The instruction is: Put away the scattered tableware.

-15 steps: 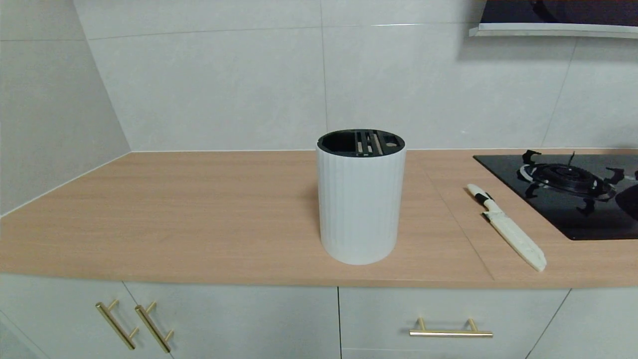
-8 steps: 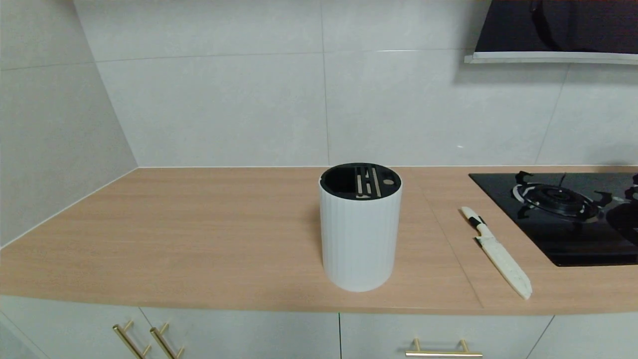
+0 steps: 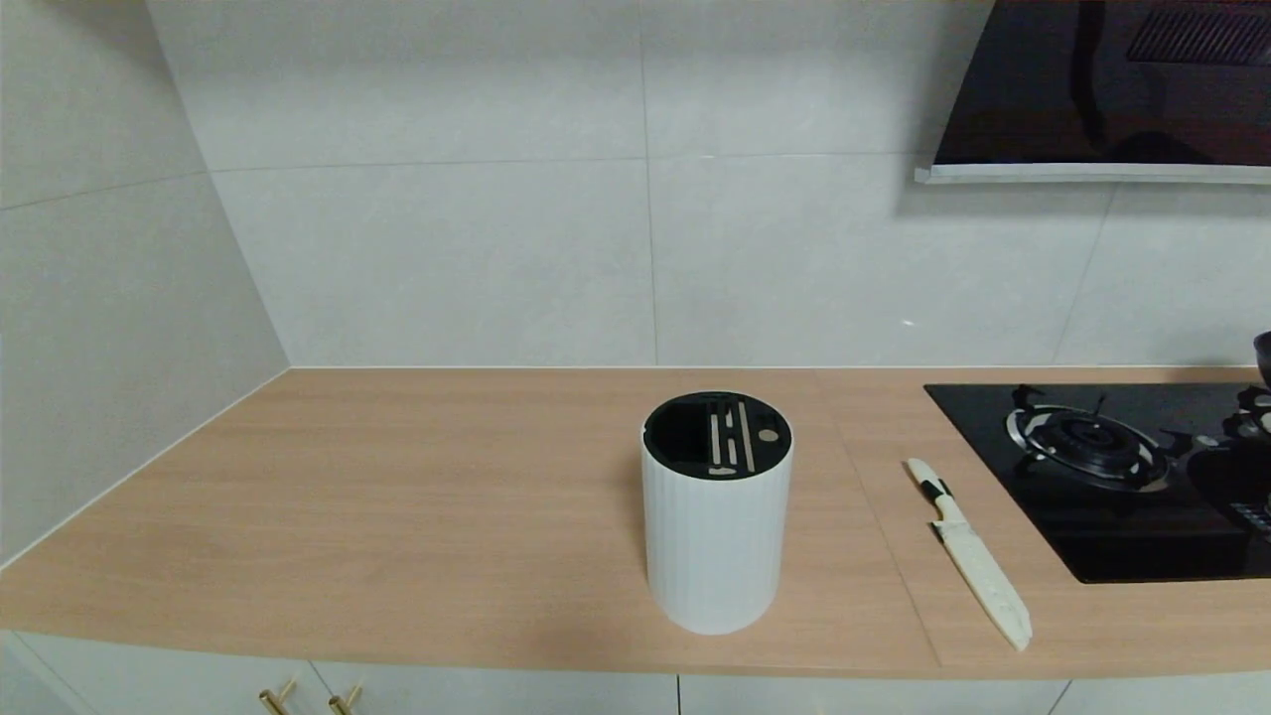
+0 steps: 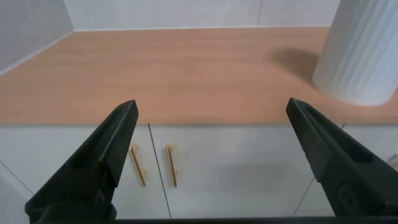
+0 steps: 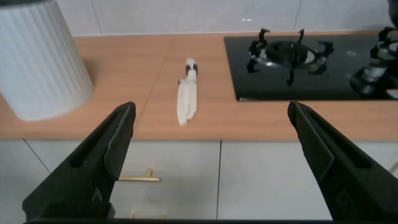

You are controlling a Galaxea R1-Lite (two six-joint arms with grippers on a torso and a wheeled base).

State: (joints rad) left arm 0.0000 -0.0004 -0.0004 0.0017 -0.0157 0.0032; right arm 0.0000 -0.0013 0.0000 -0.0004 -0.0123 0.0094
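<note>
A white ribbed cylindrical holder [image 3: 717, 526] with a black slotted top stands near the front edge of the wooden counter [image 3: 427, 497]. A white knife [image 3: 966, 551] with a black band on its handle lies flat to its right, blade toward the front. In the left wrist view my left gripper [image 4: 211, 143] is open, held in front of the counter edge, with the holder [image 4: 364, 50] off to one side. In the right wrist view my right gripper [image 5: 211, 143] is open, out before the counter, facing the knife [image 5: 187, 99] and the holder [image 5: 40, 59].
A black gas hob [image 3: 1102, 467] with burner grates lies at the counter's right end, under a dark range hood [image 3: 1112, 89]. Cabinet doors with brass handles [image 4: 152, 165] are below the counter. Tiled walls close the back and left.
The head camera has tilted upward: the counter and its objects sit lower in the picture and more hood shows. The holder and knife have not moved on the counter.
</note>
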